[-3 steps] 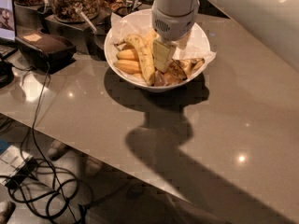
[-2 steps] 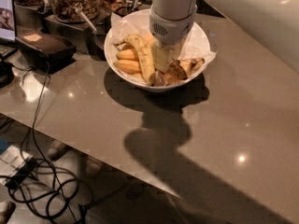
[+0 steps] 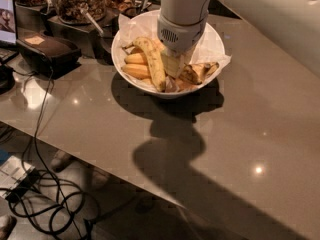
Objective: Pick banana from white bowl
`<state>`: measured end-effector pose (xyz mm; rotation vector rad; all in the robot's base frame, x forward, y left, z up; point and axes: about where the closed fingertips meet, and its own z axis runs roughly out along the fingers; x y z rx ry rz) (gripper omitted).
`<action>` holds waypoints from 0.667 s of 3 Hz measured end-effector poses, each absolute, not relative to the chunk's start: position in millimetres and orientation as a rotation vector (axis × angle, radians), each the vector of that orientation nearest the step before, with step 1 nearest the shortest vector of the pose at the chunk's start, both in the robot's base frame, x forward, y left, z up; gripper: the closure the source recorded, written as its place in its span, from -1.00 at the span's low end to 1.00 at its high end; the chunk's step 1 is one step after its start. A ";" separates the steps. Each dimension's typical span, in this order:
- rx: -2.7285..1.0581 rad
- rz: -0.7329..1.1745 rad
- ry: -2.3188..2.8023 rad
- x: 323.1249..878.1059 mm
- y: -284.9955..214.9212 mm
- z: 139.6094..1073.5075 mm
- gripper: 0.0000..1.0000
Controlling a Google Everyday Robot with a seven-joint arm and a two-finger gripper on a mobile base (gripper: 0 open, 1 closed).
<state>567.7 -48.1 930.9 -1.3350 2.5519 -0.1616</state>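
The white bowl [image 3: 131, 84] stands at the back of the grey counter, lined with crumpled white paper. A short, curved, brown-speckled banana [image 3: 199, 72] lies at its right side. A longer, straighter speckled banana [image 3: 153, 64] lies left of centre, with two smooth orange-yellow bananas [image 3: 135, 71] beside it. My gripper [image 3: 172, 72] hangs straight down from the white arm into the middle of the bowl, between the long banana and the short speckled one, and its tip hides part of the fruit.
Glass jars of nuts [image 3: 75, 1] stand behind the bowl on the left. A dark box [image 3: 47, 51] and a laptop screen [image 3: 6, 14] sit at the far left. Cables [image 3: 40, 194] lie on the floor below the counter's front edge.
My gripper has shifted slightly left and lower into the bowl. The bananas and the bowl have not visibly moved.
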 end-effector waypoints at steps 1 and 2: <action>-1.335 -0.161 2.551 567.6 -48.1 931.0 1.00; -1.338 -0.116 2.492 564.4 -47.5 944.0 1.00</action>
